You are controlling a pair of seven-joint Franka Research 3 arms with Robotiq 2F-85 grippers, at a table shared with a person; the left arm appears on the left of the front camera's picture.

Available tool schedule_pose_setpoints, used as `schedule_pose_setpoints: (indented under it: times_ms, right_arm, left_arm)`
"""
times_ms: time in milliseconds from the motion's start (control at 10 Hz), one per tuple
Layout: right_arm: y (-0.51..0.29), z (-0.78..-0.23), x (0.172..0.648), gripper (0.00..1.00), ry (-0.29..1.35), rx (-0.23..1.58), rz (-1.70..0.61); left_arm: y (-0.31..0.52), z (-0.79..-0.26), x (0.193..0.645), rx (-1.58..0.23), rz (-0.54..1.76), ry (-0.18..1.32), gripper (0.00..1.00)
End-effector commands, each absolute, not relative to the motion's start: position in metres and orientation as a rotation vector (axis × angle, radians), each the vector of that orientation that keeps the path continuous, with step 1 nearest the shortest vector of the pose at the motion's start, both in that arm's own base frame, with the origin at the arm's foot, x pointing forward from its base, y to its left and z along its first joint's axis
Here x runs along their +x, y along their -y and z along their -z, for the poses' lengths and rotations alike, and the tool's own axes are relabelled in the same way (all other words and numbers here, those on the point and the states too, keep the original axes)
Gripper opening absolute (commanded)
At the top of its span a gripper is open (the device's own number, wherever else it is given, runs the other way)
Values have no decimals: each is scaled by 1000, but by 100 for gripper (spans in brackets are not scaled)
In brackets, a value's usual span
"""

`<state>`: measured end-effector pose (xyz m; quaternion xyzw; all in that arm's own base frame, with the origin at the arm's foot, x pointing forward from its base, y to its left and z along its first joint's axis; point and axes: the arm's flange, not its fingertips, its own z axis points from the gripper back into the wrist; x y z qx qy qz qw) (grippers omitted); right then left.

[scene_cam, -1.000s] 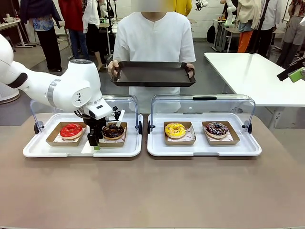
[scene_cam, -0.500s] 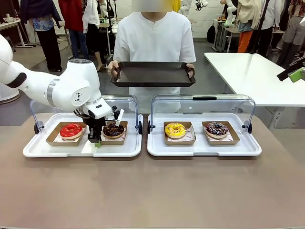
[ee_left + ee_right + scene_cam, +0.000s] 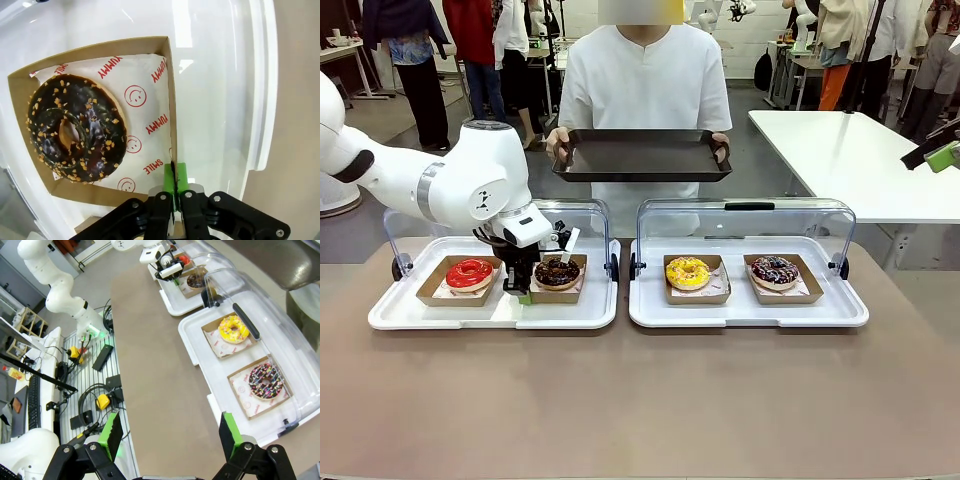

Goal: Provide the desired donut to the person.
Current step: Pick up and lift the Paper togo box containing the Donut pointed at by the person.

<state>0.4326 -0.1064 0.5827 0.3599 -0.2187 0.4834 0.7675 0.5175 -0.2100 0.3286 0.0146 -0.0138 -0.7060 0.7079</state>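
A chocolate donut with nut bits (image 3: 557,271) (image 3: 75,127) lies in a brown cardboard tray (image 3: 169,95) on the left white serving tray (image 3: 495,315). My left gripper (image 3: 523,296) (image 3: 174,176) is shut, its green pads pinching the cardboard tray's thin side wall beside the donut. The person (image 3: 645,80) stands at the far side and holds a dark tray (image 3: 640,155) out with both hands. My right gripper (image 3: 170,432) hangs open and empty high above the table's right part.
A red donut (image 3: 469,272) sits left of the chocolate one. The right white tray (image 3: 750,312) carries a yellow donut (image 3: 687,271) (image 3: 233,329) and a sprinkled donut (image 3: 775,269) (image 3: 265,381). Clear lids (image 3: 745,220) stand raised behind both trays.
My left gripper's jaws have closed onto the side wall of the chocolate donut's cardboard tray. The arm has shifted only slightly.
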Motion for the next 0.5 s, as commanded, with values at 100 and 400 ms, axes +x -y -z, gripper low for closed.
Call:
schedule_pose_setpoints:
  times_ms: [100, 400]
  right_arm:
    - [106, -584, 433, 100, 472, 782, -1043]
    - [106, -584, 433, 100, 472, 782, -1043]
  left_arm:
    - [204, -365, 494, -32, 1607, -72, 0]
    - [190, -444, 442, -62, 1612, -66, 0]
